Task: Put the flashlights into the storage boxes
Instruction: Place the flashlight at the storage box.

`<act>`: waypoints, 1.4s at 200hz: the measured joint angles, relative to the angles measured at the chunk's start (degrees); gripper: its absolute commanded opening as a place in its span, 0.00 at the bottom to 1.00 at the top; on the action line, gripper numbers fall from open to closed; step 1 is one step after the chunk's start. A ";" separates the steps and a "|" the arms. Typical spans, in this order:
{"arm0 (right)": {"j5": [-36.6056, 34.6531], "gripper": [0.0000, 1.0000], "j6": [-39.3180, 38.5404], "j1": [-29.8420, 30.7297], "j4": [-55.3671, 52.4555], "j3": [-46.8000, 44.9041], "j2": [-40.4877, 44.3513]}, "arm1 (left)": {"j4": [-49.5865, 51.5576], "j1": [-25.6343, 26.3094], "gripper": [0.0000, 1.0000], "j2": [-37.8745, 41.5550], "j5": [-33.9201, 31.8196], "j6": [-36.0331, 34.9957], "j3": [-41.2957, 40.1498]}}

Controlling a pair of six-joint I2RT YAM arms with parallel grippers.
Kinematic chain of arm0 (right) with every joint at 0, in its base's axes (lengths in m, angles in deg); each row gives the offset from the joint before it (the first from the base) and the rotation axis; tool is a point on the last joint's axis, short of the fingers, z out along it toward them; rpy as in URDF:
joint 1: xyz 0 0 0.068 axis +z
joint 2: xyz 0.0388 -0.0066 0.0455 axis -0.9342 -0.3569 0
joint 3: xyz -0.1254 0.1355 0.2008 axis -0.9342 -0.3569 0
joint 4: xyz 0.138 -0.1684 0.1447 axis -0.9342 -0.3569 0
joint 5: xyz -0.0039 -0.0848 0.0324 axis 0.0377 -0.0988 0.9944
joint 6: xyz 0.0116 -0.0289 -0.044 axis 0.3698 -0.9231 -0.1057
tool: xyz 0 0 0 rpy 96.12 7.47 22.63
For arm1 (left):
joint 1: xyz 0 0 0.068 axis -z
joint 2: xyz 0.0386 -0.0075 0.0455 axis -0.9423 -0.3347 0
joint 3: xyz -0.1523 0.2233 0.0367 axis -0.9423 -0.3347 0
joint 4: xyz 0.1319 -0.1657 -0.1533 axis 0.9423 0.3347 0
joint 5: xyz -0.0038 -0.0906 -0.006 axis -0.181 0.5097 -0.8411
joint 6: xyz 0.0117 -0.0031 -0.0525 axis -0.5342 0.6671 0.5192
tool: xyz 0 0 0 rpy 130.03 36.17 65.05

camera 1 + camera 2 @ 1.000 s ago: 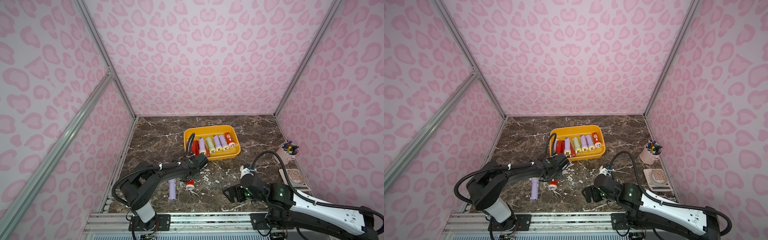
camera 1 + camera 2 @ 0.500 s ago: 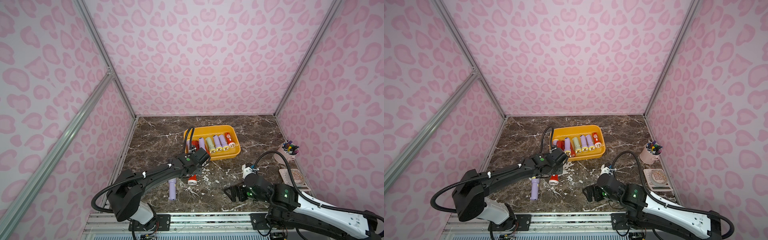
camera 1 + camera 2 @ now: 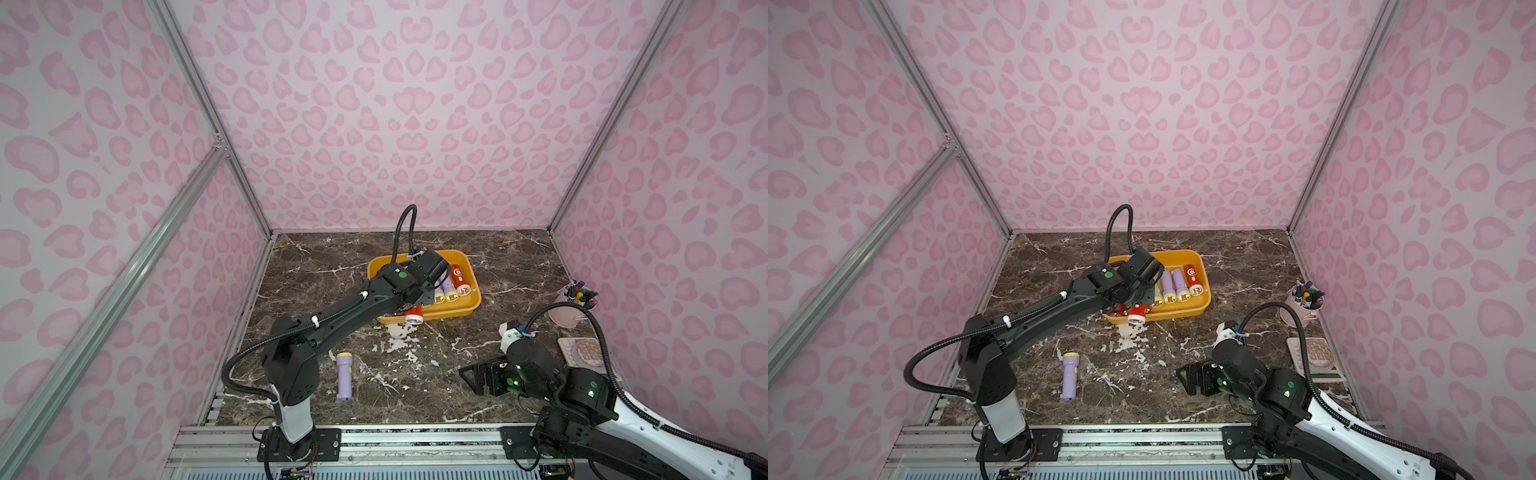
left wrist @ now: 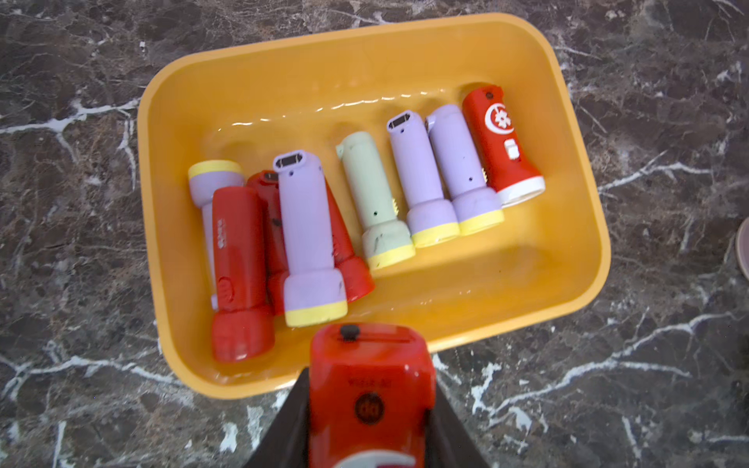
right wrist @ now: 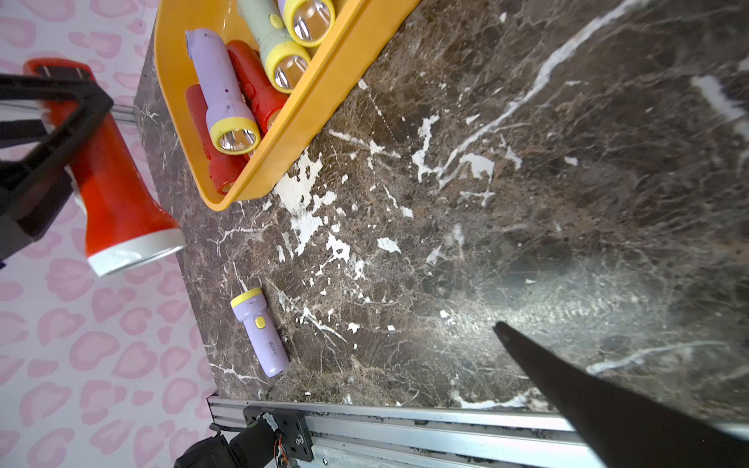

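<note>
Our left gripper (image 4: 371,421) is pinched on a red flashlight (image 5: 109,190), jaws across the barrel behind the flared, white-rimmed head. In both top views it hangs over the near rim of the yellow tray (image 4: 405,60), close to the middle of the frame. We judge these flashlights to be light, hard and smooth. They won't give under a squeeze, but a round barrel can twist or slide, so the narrow mid-body is the place to hold, not the wider head. Others already lie in the tray, a few piled at one end. One lilac flashlight (image 3: 344,376) lies alone on the table, lower centre-left in a top view and well apart from the tray. Our right gripper (image 3: 471,379) hovers spread and empty at lower right. The table (image 3: 498,266) is flat, glossy and marble-patterned, scuffed white near the tray. Pink patterned walls close three sides, and a cup of markers (image 3: 575,305) stands by the right wall.
</note>
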 measured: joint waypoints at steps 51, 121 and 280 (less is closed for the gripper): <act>6.45 0.99 -3.61 -8.31 0.26 0.24 -2.12 | -0.04 -5.53 0.14 -12.20 4.37 -2.23 12.28; 10.69 0.99 -9.22 -15.87 1.38 5.31 -11.80 | -1.97 -8.35 0.14 -20.11 9.57 -2.64 15.06; 14.67 0.99 -13.94 -22.36 10.34 12.26 -26.45 | -6.16 -9.64 0.29 -24.94 12.83 -2.71 15.65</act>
